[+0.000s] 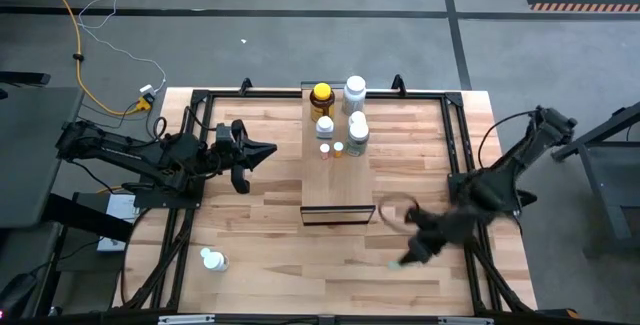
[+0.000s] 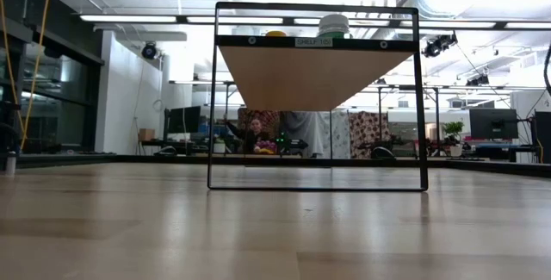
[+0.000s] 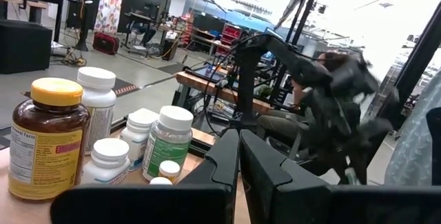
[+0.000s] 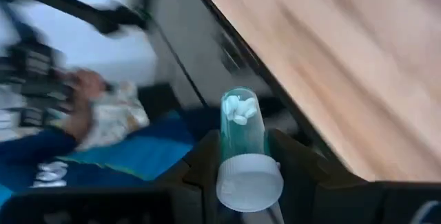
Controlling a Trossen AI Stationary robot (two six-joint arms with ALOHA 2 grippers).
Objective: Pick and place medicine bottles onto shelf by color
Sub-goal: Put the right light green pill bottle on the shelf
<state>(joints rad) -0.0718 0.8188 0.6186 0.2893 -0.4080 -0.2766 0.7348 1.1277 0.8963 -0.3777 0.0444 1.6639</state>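
Note:
The shelf [image 1: 330, 180] is a narrow light-wood board raised on a black frame [image 2: 316, 185] in the middle of the table. On its far part stand an amber bottle with a yellow cap [image 1: 321, 98], several white bottles [image 1: 355, 90] and tiny ones [image 1: 338, 150]; they also show in the left wrist view [image 3: 45, 141]. One white bottle [image 1: 213, 260] stands on the table at the near left. My right gripper [image 1: 412, 253], near right of the shelf, is shut on a greenish bottle with a white cap [image 4: 247, 148]. My left gripper [image 1: 270, 149] is shut and empty, left of the shelf. My right gripper pinches the greenish bottle's body just beyond its white cap [image 4: 242, 151] between its two fingers [image 4: 207, 162]. The bottle lies along the fingers, cap toward the wrist and base with the white pills [image 4: 238, 110] pointing away. In the right wrist view it looks clear of the tabletop.
The black frame rails [image 1: 455, 145] run along the table's left, right and far sides. The light-wood tabletop [image 1: 260, 235] lies bare between the shelf and the standing white bottle. A person sits in the room beyond the table [image 2: 255, 133].

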